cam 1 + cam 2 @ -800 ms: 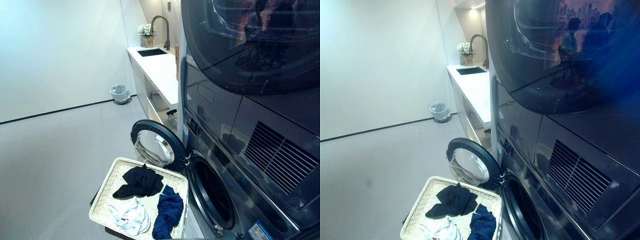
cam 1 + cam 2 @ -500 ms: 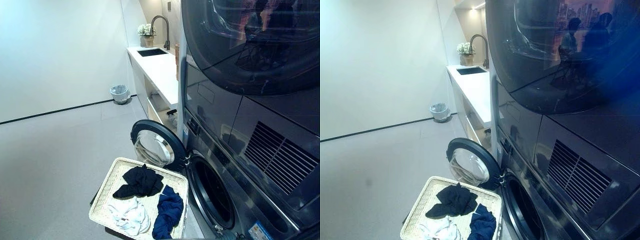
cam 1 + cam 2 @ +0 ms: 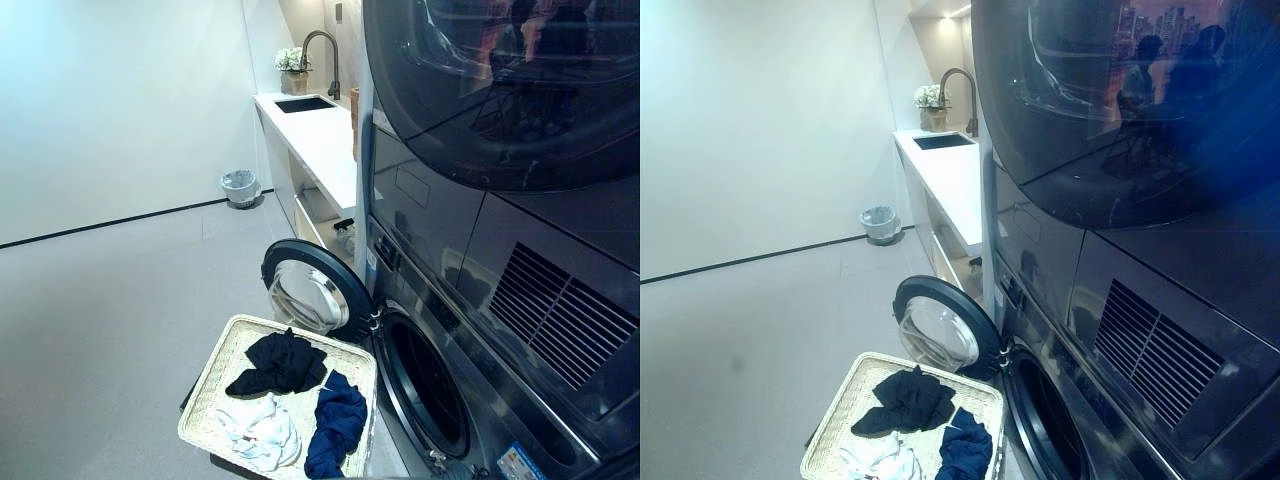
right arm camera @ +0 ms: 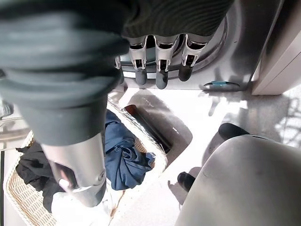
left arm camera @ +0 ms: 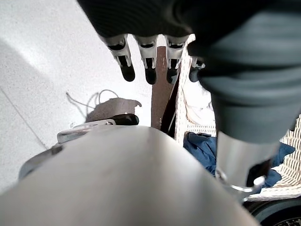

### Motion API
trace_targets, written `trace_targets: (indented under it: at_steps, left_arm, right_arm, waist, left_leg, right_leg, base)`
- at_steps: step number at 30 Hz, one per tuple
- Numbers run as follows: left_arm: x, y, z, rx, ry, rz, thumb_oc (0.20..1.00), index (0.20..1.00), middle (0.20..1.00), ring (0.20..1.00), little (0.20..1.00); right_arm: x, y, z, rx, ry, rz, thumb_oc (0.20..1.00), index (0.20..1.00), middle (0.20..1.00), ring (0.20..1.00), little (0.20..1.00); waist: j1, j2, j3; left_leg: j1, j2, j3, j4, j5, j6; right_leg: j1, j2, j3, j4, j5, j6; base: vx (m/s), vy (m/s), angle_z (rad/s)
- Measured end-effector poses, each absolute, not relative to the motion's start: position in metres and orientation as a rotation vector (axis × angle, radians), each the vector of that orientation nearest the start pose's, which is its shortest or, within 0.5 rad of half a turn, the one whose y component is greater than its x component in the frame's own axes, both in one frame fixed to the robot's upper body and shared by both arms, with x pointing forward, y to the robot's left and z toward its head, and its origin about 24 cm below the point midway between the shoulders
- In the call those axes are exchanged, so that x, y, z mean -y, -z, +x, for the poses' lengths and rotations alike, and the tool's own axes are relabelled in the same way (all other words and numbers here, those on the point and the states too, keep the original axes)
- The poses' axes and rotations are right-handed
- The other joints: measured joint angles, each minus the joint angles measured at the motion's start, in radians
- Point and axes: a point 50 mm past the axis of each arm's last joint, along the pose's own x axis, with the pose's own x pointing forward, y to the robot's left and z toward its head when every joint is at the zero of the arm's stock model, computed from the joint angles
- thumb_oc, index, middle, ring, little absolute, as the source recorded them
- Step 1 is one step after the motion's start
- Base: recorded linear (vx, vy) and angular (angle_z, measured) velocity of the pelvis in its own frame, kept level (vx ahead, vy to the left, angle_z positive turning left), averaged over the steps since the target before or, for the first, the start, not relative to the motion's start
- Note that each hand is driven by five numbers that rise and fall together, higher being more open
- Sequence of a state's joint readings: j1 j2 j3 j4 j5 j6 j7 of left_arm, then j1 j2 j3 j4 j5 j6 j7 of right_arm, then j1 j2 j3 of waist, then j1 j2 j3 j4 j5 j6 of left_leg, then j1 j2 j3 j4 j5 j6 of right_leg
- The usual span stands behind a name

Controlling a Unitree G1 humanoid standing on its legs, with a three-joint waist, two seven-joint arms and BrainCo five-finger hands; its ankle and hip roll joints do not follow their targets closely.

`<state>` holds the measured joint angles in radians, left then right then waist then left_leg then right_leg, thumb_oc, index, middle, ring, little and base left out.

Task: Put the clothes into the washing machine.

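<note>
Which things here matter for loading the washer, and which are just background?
For the job:
black garment
white garment
blue garment
wicker basket
washing machine's open door and drum
left hand, right hand, both empty

Background:
bin
sink
tap
flowers

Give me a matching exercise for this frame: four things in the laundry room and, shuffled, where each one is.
Things:
1. black garment
2. white garment
3. waste bin
4. faucet

Places:
A. on the floor by the far wall
B. over the sink on the counter
C. far end of the basket, nearest the open door
D. near end of the basket, beside the blue garment

Pairs: 1-C, 2-D, 3-A, 4-B
</note>
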<state>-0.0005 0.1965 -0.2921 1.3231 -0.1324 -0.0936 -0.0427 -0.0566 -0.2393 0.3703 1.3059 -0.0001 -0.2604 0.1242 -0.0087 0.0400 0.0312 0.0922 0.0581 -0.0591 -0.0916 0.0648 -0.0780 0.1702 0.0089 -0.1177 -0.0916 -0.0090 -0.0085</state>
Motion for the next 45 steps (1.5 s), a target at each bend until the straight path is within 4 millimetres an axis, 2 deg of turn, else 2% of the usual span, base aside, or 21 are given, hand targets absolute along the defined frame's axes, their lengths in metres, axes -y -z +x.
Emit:
trace_targets:
  at_steps: [7, 16, 19, 22, 23, 24, 25, 26, 27, 28, 30, 32, 33, 34, 37, 40, 45]
  left_arm:
    - [-0.209, 0.170, 0.075, -1.231, -0.019, 0.296, 1.000, 1.000, 1.000, 1.000, 1.000]
    - [-0.218, 0.162, 0.084, -1.092, -0.185, 0.614, 1.000, 1.000, 1.000, 1.000, 1.000]
    - [-0.220, 0.156, 0.097, -1.013, -0.227, 0.703, 1.000, 1.000, 1.000, 1.000, 1.000]
    - [-0.220, 0.148, 0.123, -0.915, -0.248, 0.765, 1.000, 1.000, 1.000, 1.000, 1.000]
    - [-0.219, 0.140, 0.145, -0.839, -0.266, 0.788, 1.000, 1.000, 1.000, 1.000, 1.000]
    - [-0.219, 0.134, 0.159, -0.796, -0.273, 0.802, 1.000, 1.000, 1.000, 1.000, 1.000]
    - [-0.219, 0.134, 0.159, -0.796, -0.273, 0.802, 1.000, 1.000, 1.000, 1.000, 1.000]
    - [-0.219, 0.119, 0.190, -0.706, -0.311, 0.814, 1.000, 1.000, 1.000, 1.000, 1.000]
    - [-0.219, 0.107, 0.211, -0.640, -0.335, 0.831, 1.000, 1.000, 1.000, 1.000, 1.000]
    - [-0.219, 0.102, 0.219, -0.615, -0.340, 0.837, 1.000, 1.000, 1.000, 1.000, 1.000]
    - [-0.216, 0.083, 0.248, -0.525, -0.369, 0.838, 1.000, 1.000, 1.000, 1.000, 1.000]
    - [-0.220, 0.072, 0.260, -0.479, -0.396, 0.846, 1.000, 1.000, 1.000, 1.000, 1.000]
    - [-0.220, 0.072, 0.260, -0.479, -0.396, 0.846, 1.000, 1.000, 1.000, 1.000, 1.000]
    - [-0.222, 0.063, 0.270, -0.447, -0.411, 0.849, 1.000, 1.000, 1.000, 1.000, 1.000]
    - [-0.225, 0.046, 0.288, -0.391, -0.425, 0.861, 1.000, 1.000, 1.000, 1.000, 1.000]
    - [-0.230, 0.018, 0.314, -0.327, -0.448, 0.856, 1.000, 1.000, 1.000, 1.000, 1.000]
    - [-0.231, 0.004, 0.330, -0.363, -0.441, 0.830, 1.000, 1.000, 1.000, 1.000, 1.000]
  right_arm:
    - [0.205, 0.158, 0.110, -1.043, -0.324, -0.358, 1.000, 1.000, 1.000, 1.000, 1.000]
    - [0.206, 0.158, 0.109, -1.046, -0.333, -0.370, 1.000, 1.000, 1.000, 1.000, 1.000]
    - [0.209, 0.157, 0.111, -1.044, -0.339, -0.384, 1.000, 1.000, 1.000, 1.000, 1.000]
    - [0.213, 0.153, 0.122, -1.021, -0.351, -0.418, 1.000, 1.000, 1.000, 1.000, 1.000]
    - [0.215, 0.148, 0.135, -0.992, -0.351, -0.439, 1.000, 1.000, 1.000, 1.000, 1.000]
    - [0.217, 0.145, 0.145, -0.970, -0.347, -0.450, 1.000, 1.000, 1.000, 1.000, 1.000]
    - [0.217, 0.145, 0.145, -0.970, -0.347, -0.450, 1.000, 1.000, 1.000, 1.000, 1.000]
    - [0.216, 0.136, 0.169, -0.911, -0.343, -0.472, 1.000, 1.000, 1.000, 1.000, 1.000]
    - [0.213, 0.128, 0.186, -0.867, -0.353, -0.497, 1.000, 1.000, 1.000, 1.000, 1.000]
    - [0.212, 0.125, 0.193, -0.850, -0.354, -0.505, 1.000, 1.000, 1.000, 1.000, 1.000]
    - [0.207, 0.111, 0.221, -0.772, -0.346, -0.517, 1.000, 1.000, 1.000, 1.000, 1.000]
    - [0.201, 0.101, 0.238, -0.721, -0.349, -0.518, 1.000, 1.000, 1.000, 1.000, 1.000]
    - [0.201, 0.101, 0.238, -0.721, -0.349, -0.518, 1.000, 1.000, 1.000, 1.000, 1.000]
    - [0.199, 0.095, 0.247, -0.688, -0.338, -0.517, 1.000, 1.000, 1.000, 1.000, 1.000]
    - [0.194, 0.081, 0.267, -0.626, -0.333, -0.523, 1.000, 1.000, 1.000, 1.000, 1.000]
    - [0.182, 0.062, 0.289, -0.541, -0.337, -0.515, 1.000, 1.000, 1.000, 1.000, 1.000]
    - [0.167, 0.044, 0.308, -0.453, -0.349, -0.506, 1.000, 1.000, 1.000, 1.000, 1.000]
  waist:
    - [0.000, -0.002, 0.002]
    - [-0.001, -0.003, 0.025]
    - [-0.001, 0.002, 0.042]
    - [-0.002, 0.015, 0.083]
    - [-0.003, 0.024, 0.118]
    - [-0.003, 0.029, 0.138]
    - [-0.003, 0.029, 0.138]
    - [-0.006, 0.034, 0.198]
    - [-0.007, 0.033, 0.229]
    - [-0.007, 0.032, 0.243]
    - [-0.011, 0.029, 0.305]
    - [-0.031, 0.023, 0.334]
    - [-0.031, 0.023, 0.334]
    - [-0.034, 0.017, 0.364]
    - [-0.036, 0.008, 0.399]
    - [-0.044, -0.005, 0.472]
    - [-0.062, -0.018, 0.482]
  left_leg:
    - [0.000, 0.000, 0.000, 0.000, 0.000, 0.000]
    - [-0.002, -0.001, -0.001, 0.003, 0.000, 0.000]
    - [-0.030, -0.001, -0.001, 0.004, 0.004, 0.002]
    - [-0.083, -0.002, 0.002, 0.023, 0.016, -0.001]
    - [-0.127, -0.003, 0.004, 0.040, 0.019, 0.000]
    - [-0.153, -0.004, 0.004, 0.049, 0.022, 0.001]
    - [-0.153, -0.004, 0.004, 0.049, 0.022, 0.001]
    - [-0.184, -0.004, 0.009, 0.052, 0.037, 0.002]
    - [-0.218, -0.004, 0.021, 0.059, 0.041, 0.005]
    - [-0.228, -0.004, 0.026, 0.059, 0.046, 0.006]
    - [-0.238, -0.008, 0.031, 0.045, 0.060, 0.012]
    - [-0.258, -0.013, 0.033, 0.045, 0.065, 0.016]
    - [-0.258, -0.013, 0.033, 0.045, 0.065, 0.016]
    - [-0.267, -0.014, 0.046, 0.037, 0.072, 0.021]
    - [-0.323, -0.018, 0.058, 0.053, 0.073, 0.023]
    - [-0.365, -0.021, 0.062, 0.068, 0.078, 0.028]
    - [-0.438, -0.028, 0.086, 0.089, 0.082, 0.034]
  right_leg:
    - [0.000, 0.000, 0.000, 0.000, 0.000, 0.000]
    - [-0.003, -0.001, 0.000, 0.000, -0.001, 0.001]
    - [-0.035, -0.001, 0.000, 0.001, 0.004, 0.001]
    - [-0.091, -0.004, 0.003, 0.019, 0.016, -0.003]
    - [-0.137, -0.006, 0.007, 0.036, 0.018, -0.002]
    - [-0.160, -0.006, 0.011, 0.046, 0.019, 0.000]
    - [-0.160, -0.006, 0.011, 0.046, 0.019, 0.000]
    - [-0.200, -0.007, 0.021, 0.061, 0.033, 0.000]
    - [-0.246, -0.007, 0.033, 0.085, 0.031, 0.002]
    - [-0.259, -0.007, 0.037, 0.087, 0.034, 0.006]
    - [-0.280, -0.006, 0.054, 0.088, 0.044, 0.015]
    - [-0.302, -0.009, 0.057, 0.092, 0.047, 0.020]
    - [-0.302, -0.009, 0.057, 0.092, 0.047, 0.020]
    - [-0.320, -0.011, 0.067, 0.093, 0.053, 0.023]
    - [-0.392, -0.015, 0.082, 0.127, 0.058, 0.020]
    - [-0.445, -0.018, 0.088, 0.161, 0.056, 0.022]
    - [-0.548, -0.024, 0.109, 0.222, 0.048, 0.029]
  base:
    - [0.04, 0.008, 0.00]
    - [0.03, 0.019, 0.00]
    - [-0.09, 0.061, -0.01]
    - [-0.25, 0.080, -0.04]
    - [-0.15, 0.071, -0.06]
    - [-0.09, 0.052, -0.04]
    - [-0.15, 0.095, -0.10]
    - [-0.16, 0.133, -0.20]
    - [-0.18, 0.160, -0.25]
    - [-0.07, 0.102, -0.23]
    - [-0.08, 0.092, -0.12]
    - [-0.07, 0.063, -0.03]
    - [-0.08, 0.068, -0.10]
    - [-0.08, 0.073, -0.14]
    - [-0.08, 0.082, -0.18]
    - [-0.08, 0.053, -0.05]
    - [-0.05, 0.047, -0.13]
